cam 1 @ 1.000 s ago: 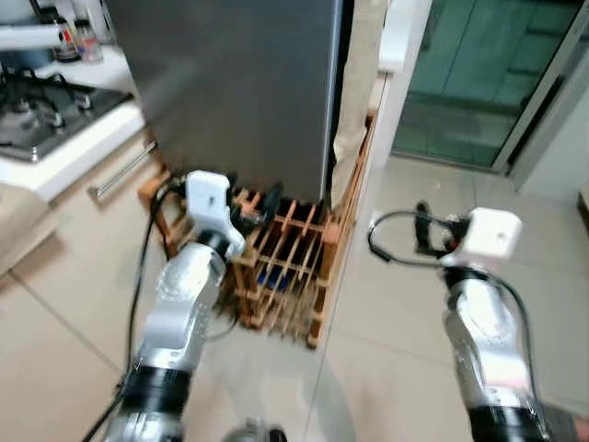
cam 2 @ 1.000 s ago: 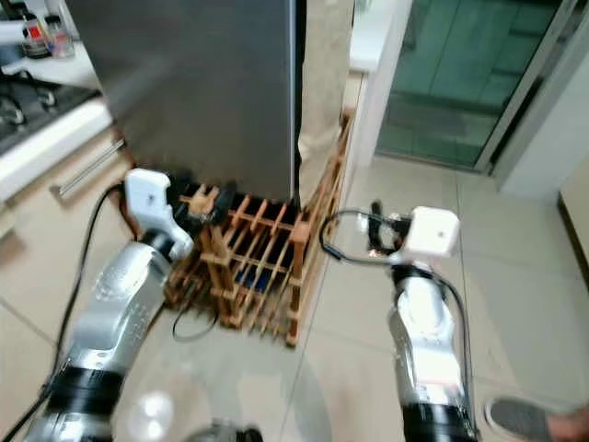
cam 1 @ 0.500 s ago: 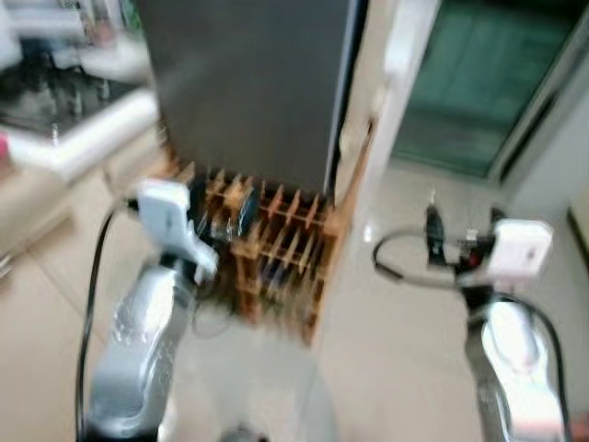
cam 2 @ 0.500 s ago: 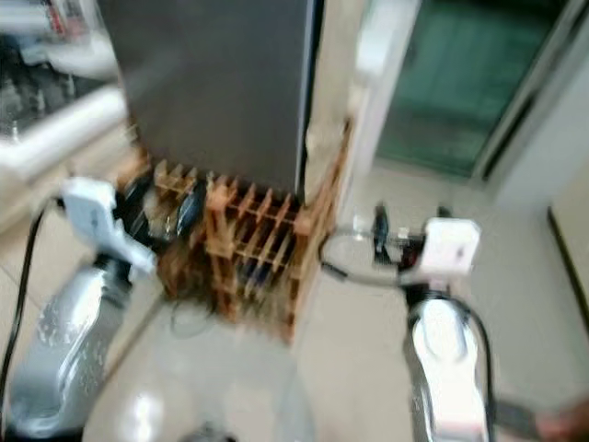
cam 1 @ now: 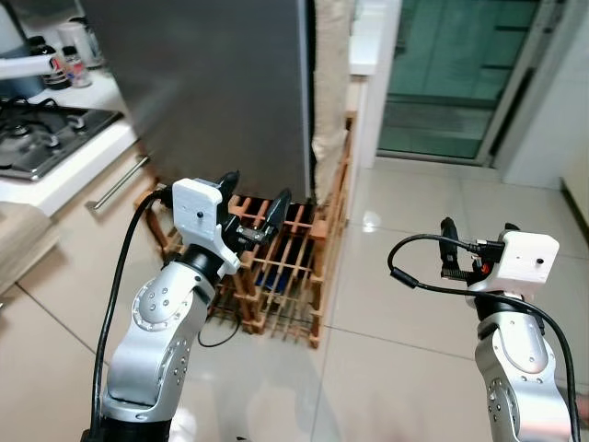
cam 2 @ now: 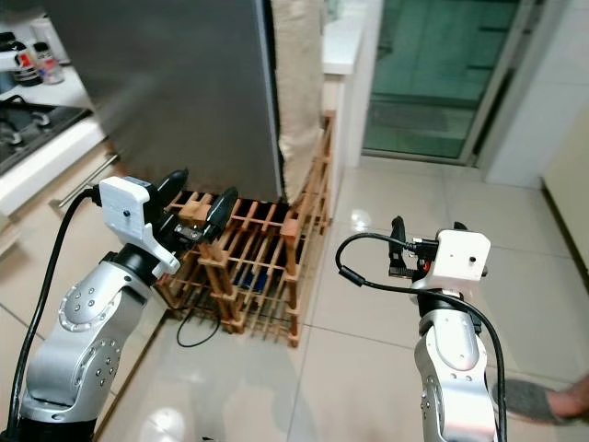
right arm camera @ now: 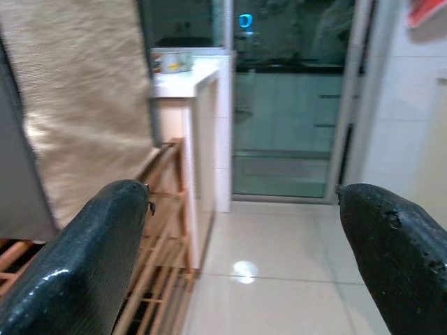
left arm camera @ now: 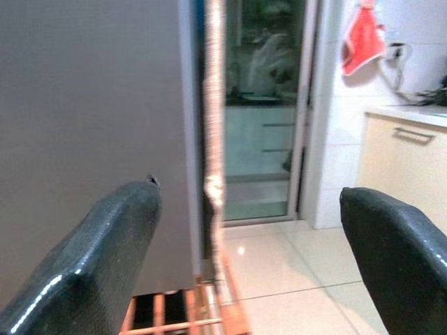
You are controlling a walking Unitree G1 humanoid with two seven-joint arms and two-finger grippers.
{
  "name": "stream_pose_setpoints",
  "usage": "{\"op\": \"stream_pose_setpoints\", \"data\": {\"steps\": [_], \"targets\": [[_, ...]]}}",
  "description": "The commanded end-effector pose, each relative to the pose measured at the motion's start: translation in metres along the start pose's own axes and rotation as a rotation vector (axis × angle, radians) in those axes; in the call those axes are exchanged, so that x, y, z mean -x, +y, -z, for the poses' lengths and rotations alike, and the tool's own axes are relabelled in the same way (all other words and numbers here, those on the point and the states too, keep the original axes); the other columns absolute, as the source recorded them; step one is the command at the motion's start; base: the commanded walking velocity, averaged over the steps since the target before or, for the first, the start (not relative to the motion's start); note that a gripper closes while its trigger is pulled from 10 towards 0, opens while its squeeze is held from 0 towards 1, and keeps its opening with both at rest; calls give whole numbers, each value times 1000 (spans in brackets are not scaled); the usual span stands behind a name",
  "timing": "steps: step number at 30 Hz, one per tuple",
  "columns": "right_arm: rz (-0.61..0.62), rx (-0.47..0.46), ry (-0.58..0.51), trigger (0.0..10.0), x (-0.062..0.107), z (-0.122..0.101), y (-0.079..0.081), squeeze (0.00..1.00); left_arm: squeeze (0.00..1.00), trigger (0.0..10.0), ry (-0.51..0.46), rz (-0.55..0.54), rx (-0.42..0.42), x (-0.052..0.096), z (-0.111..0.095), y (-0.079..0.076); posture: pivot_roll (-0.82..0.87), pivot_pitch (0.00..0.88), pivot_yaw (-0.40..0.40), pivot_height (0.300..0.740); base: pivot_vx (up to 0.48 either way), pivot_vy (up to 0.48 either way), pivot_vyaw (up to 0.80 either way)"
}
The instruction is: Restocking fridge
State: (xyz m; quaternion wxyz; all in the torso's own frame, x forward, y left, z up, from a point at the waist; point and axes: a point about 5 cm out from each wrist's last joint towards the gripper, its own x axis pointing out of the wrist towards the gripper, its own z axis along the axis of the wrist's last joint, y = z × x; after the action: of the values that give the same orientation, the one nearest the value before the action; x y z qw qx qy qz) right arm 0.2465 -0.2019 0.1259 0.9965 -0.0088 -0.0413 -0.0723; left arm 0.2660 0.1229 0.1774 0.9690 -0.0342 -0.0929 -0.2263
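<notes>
The fridge [cam 1: 212, 83] stands ahead to the left as a tall grey steel slab, and my left wrist view faces its flat side [left arm camera: 91, 105]. A beige woven cloth [cam 1: 329, 83] hangs along its right edge. My left gripper [cam 1: 253, 196] is raised in front of the fridge's lower corner, above a wooden rack [cam 1: 285, 276]. It is open, fingers [left arm camera: 91, 279] spread wide with nothing between them. My right gripper [cam 1: 477, 241] is held up over the bare floor to the right, apart from the fridge. It is open and empty too, with its fingers [right arm camera: 77, 272] wide apart.
A gas hob [cam 1: 37, 138] and a white counter with bottles [cam 1: 69, 64] lie at the left. A black cable [cam 1: 221, 336] trails on the tiles by the rack. A glass sliding door [cam 1: 451, 74] closes the far right. A person's shoe [cam 2: 543, 401] is by my right arm.
The whole picture has shifted and sharpened from a blur, so the camera has moved. Both arms stay raised with their grippers empty; nothing was taken hold of.
</notes>
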Motion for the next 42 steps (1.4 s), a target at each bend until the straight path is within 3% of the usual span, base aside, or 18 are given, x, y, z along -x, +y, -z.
{"op": "stream_pose_setpoints", "data": {"steps": [1,11,24,27,31,35,40,42], "targets": [[-21,-13,6,10000,-4,0,8,0,0,10000,11,1,-18,0,-1,5,11,0,44,740,424,0,0],[-37,-10,7,10000,-8,1,11,0,0,10000,3,22,-32,-2,-2,2,13,0,43,740,418,-54,0],[-42,0,6,10000,-14,1,14,0,0,10000,-19,67,-40,-3,-5,-1,16,0,39,740,286,-382,0],[-40,-10,-6,10000,-18,-1,14,0,0,10000,-78,65,-19,-2,-12,-1,13,0,43,740,0,-428,0],[-37,-15,-5,10000,-19,0,13,0,0,10000,-68,71,-18,-3,-12,-1,16,0,41,740,0,-436,0],[-44,-15,-1,10000,-21,1,16,0,0,10000,-11,6,-61,-13,-4,7,19,0,39,740,272,-84,0],[-50,-12,0,10000,-23,1,17,0,0,10000,48,-72,-32,-25,4,15,20,0,34,740,0,0,0],[-60,-6,1,10000,-25,1,19,0,0,10000,54,-105,6,-38,5,18,22,0,30,740,0,0,0]]}}
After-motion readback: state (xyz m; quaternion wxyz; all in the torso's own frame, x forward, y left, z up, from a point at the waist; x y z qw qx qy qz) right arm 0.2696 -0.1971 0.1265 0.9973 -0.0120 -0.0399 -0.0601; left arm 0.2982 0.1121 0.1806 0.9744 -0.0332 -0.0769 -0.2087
